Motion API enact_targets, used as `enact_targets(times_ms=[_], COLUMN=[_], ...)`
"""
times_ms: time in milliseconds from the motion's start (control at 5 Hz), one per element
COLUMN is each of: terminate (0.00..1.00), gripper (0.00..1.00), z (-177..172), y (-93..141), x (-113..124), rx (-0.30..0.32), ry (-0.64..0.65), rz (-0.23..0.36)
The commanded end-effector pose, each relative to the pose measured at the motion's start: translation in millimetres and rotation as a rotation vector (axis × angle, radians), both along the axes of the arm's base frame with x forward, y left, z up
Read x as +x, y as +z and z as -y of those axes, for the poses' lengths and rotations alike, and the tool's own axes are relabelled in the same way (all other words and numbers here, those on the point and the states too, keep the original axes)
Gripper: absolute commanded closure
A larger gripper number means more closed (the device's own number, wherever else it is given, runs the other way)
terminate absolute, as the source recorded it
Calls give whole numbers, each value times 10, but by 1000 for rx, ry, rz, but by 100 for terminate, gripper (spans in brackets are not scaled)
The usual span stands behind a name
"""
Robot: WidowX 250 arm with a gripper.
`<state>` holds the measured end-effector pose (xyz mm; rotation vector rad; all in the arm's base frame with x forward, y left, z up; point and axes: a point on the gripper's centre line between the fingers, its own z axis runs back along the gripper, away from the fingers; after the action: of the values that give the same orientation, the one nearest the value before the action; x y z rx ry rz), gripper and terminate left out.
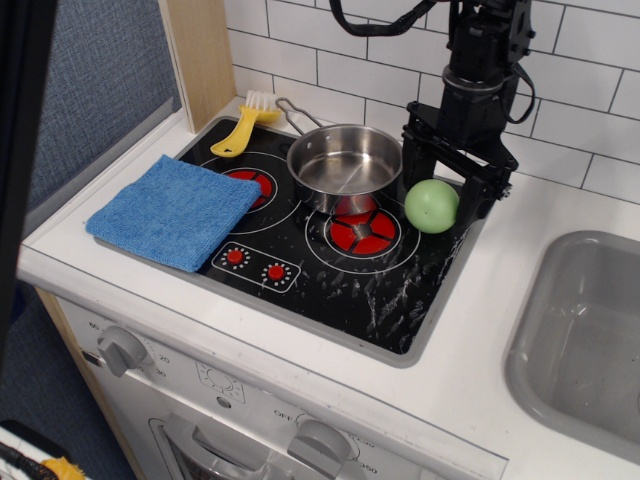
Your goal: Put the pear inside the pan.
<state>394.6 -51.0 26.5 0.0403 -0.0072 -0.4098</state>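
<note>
At the far left, a soft blue square cloth (pixel 173 211) lies flat, partly on the white counter (pixel 480 350) and partly on the black toy stove top (pixel 345 270). Behind the cloth, near the pale wooden post (pixel 203 60), a yellow plastic brush (pixel 244 124) rests at the back corner of the stove. Next comes the small shiny steel pan (pixel 345 166) with its round bowl and its thin wire handle poking toward the brush. The pan sits between the two red burner rings and there is nothing in its bowl. Two little red knobs (pixel 255 264) are printed on the stove in front of it. Just to the right of the pan is the smooth, pale green, almost round toy pear (pixel 432 206). The pear sits on the stove top, very close to the pan's rim, but it is outside the pan. The black robot claw (pixel 446 185) hangs straight down over the pear. Its two fingers are spread wide, one on each side of the pear. The left finger stands in the narrow gap between the pear and the pan. The claw has not squeezed anything; the pear just rests on the stove between the fingers. The white brick wall (pixel 580 90) is behind the arm. Far to the right is the grey sink basin (pixel 585 340), well apart from the pear.
</note>
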Motion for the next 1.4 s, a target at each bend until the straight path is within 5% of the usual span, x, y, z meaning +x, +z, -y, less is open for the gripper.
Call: enact_targets(times_ms=[0,400,600,1200], terminate=[0,0,0,0], gripper=[100,100,100,100], z=[22,-70,-401,-847], y=[134,751,1041,754], x=[21,143,219,-72], rx=[-35,-128,-125,-3], ry=[-21,-18,52,87], rz=[19,129,199,155])
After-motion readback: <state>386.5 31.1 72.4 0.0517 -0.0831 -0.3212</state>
